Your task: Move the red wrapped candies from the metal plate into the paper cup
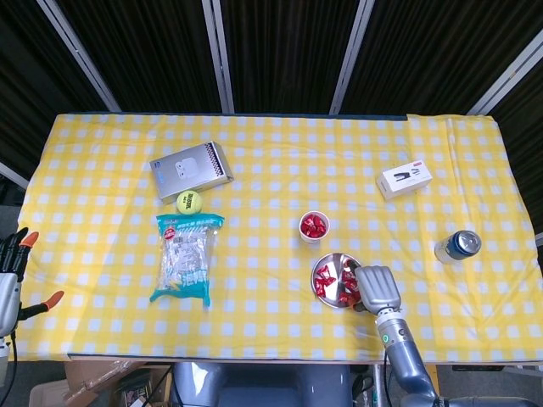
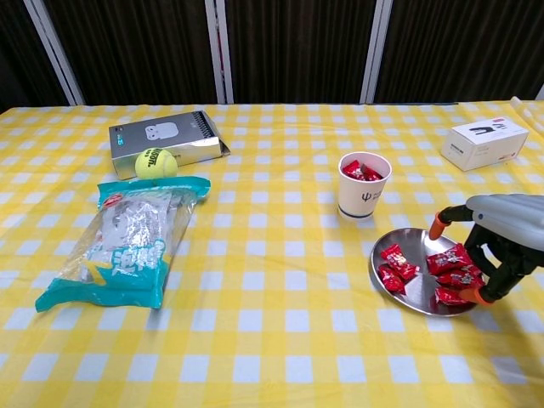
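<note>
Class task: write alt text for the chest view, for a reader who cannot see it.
The robot's right hand reaches down over red wrapped candies on a round metal plate, beside a white paper cup already holding some. Further left on the yellow checked tablecloth lie a teal snack bag, a tennis ball and a silver box.

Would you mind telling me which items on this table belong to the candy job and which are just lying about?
Part of the job:
- red wrapped candies
- metal plate
- paper cup, already holding some candies
- right hand, down at the plate

Just lying about:
- tennis ball
- silver box
- teal snack bag
- white box
- drink can
</note>
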`<state>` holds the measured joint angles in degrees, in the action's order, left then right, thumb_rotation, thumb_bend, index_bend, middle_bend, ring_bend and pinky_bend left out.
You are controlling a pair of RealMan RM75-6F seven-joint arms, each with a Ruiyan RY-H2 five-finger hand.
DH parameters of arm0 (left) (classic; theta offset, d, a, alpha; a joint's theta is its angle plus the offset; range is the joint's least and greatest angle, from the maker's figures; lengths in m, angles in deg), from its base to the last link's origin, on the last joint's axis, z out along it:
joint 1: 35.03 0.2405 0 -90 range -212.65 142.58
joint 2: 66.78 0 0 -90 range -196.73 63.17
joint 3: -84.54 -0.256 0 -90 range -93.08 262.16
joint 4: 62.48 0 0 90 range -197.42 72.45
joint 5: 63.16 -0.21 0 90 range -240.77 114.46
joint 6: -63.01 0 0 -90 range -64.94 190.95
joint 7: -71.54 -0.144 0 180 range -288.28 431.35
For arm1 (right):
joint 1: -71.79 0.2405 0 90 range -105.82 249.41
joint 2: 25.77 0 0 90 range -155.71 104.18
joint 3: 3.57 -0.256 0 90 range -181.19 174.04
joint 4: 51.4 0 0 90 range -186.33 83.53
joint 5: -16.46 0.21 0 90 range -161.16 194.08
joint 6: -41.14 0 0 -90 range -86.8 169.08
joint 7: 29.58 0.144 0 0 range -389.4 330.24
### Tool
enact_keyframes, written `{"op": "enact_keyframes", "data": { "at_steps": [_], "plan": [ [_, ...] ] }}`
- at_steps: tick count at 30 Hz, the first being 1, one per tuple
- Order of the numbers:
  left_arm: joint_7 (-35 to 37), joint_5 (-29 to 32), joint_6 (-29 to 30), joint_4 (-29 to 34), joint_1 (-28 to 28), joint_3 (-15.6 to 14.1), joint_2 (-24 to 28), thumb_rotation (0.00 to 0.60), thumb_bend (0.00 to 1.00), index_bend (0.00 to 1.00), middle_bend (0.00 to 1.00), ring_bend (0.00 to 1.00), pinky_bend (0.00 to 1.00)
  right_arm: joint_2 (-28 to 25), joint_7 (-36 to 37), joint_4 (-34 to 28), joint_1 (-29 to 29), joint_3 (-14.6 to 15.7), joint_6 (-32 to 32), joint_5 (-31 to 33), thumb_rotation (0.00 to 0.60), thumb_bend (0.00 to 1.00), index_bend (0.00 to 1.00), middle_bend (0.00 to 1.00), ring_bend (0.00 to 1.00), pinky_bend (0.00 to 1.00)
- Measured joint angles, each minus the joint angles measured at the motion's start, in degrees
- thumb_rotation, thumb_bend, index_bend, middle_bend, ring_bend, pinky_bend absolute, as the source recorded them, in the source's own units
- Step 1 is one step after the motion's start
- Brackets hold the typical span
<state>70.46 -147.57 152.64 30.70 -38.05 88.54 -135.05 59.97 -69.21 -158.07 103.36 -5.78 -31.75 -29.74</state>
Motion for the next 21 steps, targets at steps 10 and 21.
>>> {"op": "enact_keyframes", "data": {
  "at_steps": [10,21],
  "plan": [
    [-0.2,0.1,-0.2,0.2,0.0,0.1,0.1,0.6,0.08,0.0,0.0,0.0,0.0,1.2,-1.6,-0.5,0.0,0.0,-0.1,1.1,0.6,0.26,0.22,0.75,0.79,0.82],
    [0.4,0.0,-0.3,-0.3,0.1,0.0,0.0,0.6,0.08,0.0,0.0,0.0,0.0,2.5,-0.7,2.3,0.1,-1.0,1.1,2.5,0.6,0.26,0.22,0.75,0.79,0.82]
  ]
}}
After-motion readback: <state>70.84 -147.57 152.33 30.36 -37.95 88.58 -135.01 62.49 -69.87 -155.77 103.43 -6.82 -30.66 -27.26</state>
